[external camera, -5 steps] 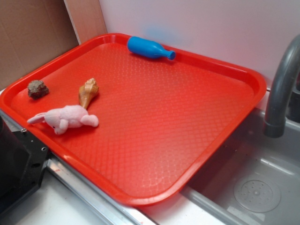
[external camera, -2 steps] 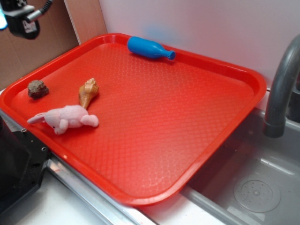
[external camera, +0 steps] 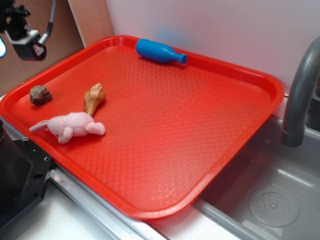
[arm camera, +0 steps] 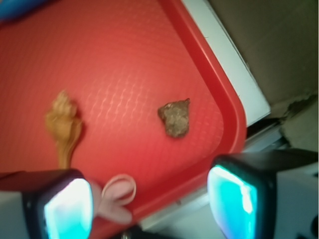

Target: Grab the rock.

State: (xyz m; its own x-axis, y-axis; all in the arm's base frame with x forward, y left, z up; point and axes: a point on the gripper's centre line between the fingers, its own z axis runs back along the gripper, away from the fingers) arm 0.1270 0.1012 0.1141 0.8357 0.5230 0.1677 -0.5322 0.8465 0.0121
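The rock (external camera: 40, 94) is a small lumpy grey-brown stone on the red tray (external camera: 200, 125), near its far left corner. In the wrist view the rock (arm camera: 175, 117) lies ahead of and between my fingers. My gripper (arm camera: 149, 204) is open and empty, with its teal pads (arm camera: 70, 209) wide apart, high above the tray's left edge. In the exterior view only part of the gripper with its fingers (external camera: 27, 45) shows at the top left, up and left of the rock.
A tan spiral seashell (external camera: 94, 98) and a pink plush toy (external camera: 70, 126) lie right of the rock. A blue bottle (external camera: 159, 51) lies at the tray's back rim. A grey faucet (external camera: 300, 95) and sink (external camera: 270, 200) are on the right. Cardboard stands behind the tray.
The arm has come into view at the top left and has moved down and a little right toward the rock. The objects on the tray have not moved.
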